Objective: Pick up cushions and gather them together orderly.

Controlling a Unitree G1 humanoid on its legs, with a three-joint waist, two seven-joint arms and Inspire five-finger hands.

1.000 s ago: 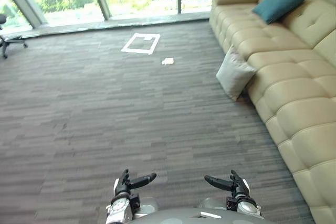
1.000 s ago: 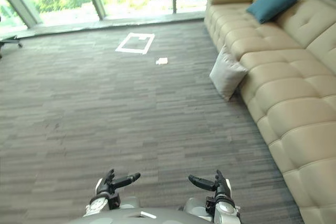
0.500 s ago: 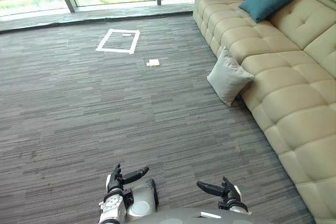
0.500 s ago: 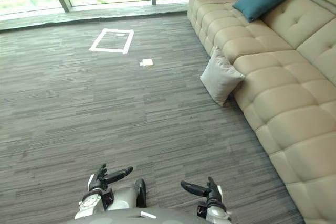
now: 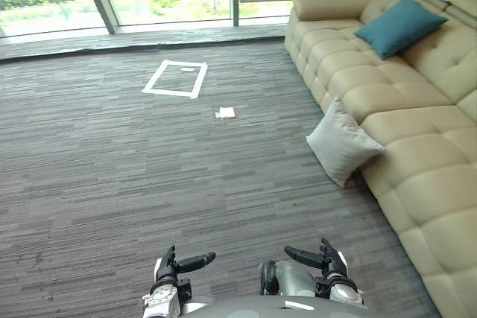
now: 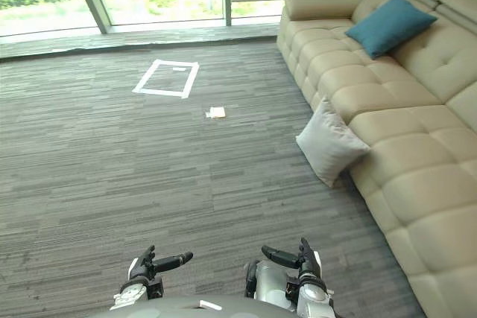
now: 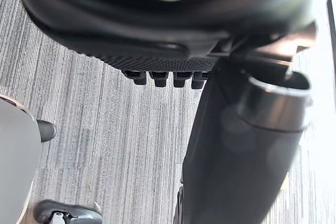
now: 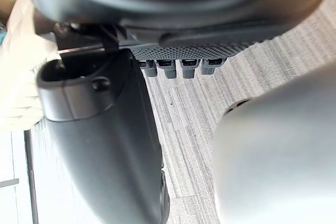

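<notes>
Two cushions (teal cushion (image 5: 399, 26), grey cushion (image 5: 343, 143)), one sofa (image 5: 417, 98), one paper scrap (image 5: 226, 112).

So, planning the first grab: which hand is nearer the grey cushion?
Right. The right hand is nearly in line with the grey cushion against the sofa; the left hand is farther, off to the left.

You have one teal cushion (image 5: 399, 26), one pale grey cushion (image 5: 341, 143), a beige sofa (image 5: 417, 109) with tufted squares, grey floor (image 5: 112, 169) streaked in planks, white tape outline (image 5: 176, 79), white scrap (image 5: 226, 113).
</notes>
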